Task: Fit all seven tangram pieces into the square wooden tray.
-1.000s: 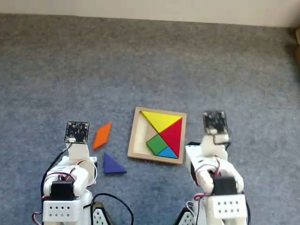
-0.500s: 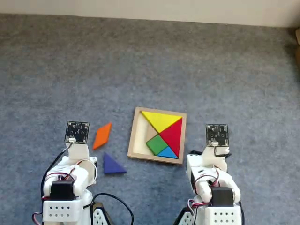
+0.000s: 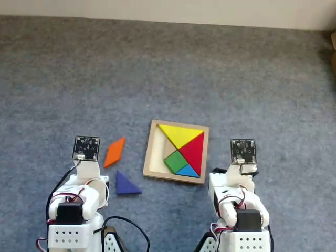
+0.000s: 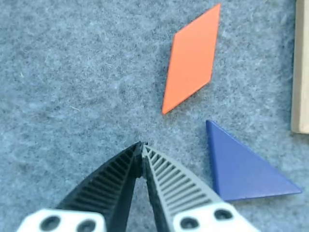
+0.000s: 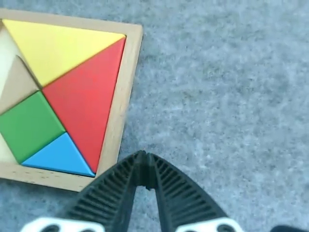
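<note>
Right arm has drawn back toward its base; its hand (image 5: 144,158) is clenched and empty, just beside the tray (image 5: 123,96). Left hand (image 4: 141,147) is clenched too, holding nothing, near the dark blue triangle (image 4: 241,169) and the orange parallelogram (image 4: 192,58) on the carpet (image 3: 157,68). Farther off, the yellow triangle (image 3: 179,135), red triangle (image 3: 193,149), green square (image 3: 174,159) and light blue triangle (image 3: 186,169) lie in the tray.

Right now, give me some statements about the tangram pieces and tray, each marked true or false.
The orange parallelogram piece lies on the grey carpet, outside the square wooden tray. True.
The green square piece lies on the carpet. False: it sits in the tray.
The left arm's fingers grip the dark blue triangle piece. False: they are shut on nothing.
The red triangle piece touches the yellow triangle piece. True.
</note>
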{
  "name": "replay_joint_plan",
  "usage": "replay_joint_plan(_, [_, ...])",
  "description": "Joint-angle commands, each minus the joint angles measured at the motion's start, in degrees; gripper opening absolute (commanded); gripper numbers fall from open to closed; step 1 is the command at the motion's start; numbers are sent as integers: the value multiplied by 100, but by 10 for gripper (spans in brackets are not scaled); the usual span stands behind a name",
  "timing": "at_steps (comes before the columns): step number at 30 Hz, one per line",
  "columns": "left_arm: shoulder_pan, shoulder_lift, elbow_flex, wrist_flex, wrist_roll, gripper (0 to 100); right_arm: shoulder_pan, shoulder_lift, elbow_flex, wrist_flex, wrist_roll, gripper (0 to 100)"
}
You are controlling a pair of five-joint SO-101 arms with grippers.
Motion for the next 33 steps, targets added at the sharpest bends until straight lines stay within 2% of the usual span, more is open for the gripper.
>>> replay_joint_plan(1, [-435,-242,-664,-18,-18,8,66,-92,752,-127,-18,5])
replay_joint_plan(3, [-347,-242,-1051,-97,-659,8,66,-92,752,-127,-18,5])
replay_joint_plan(5, [-303,-242,-1349,-176,-1732,8,66,-92,752,-127,-18,5])
replay_joint_plan(7, [-154,-242,-1604,-211,-2259,8,66,-92,752,-127,-18,5])
replay_joint_plan(14, [189,92,-2404,-185,-2198,7,66,-92,752,-127,-18,5])
replay_joint_plan(20, [699,2246,-3134,-229,-2198,12,66,-92,752,-127,-18,5])
replay_joint_plan(27, [813,4655,-4198,-246,-1301,162,66,-92,752,-136,-18,5])
replay_joint_plan(33, [945,6413,-4374,-1345,-1275,165,66,-92,752,-136,-18,5])
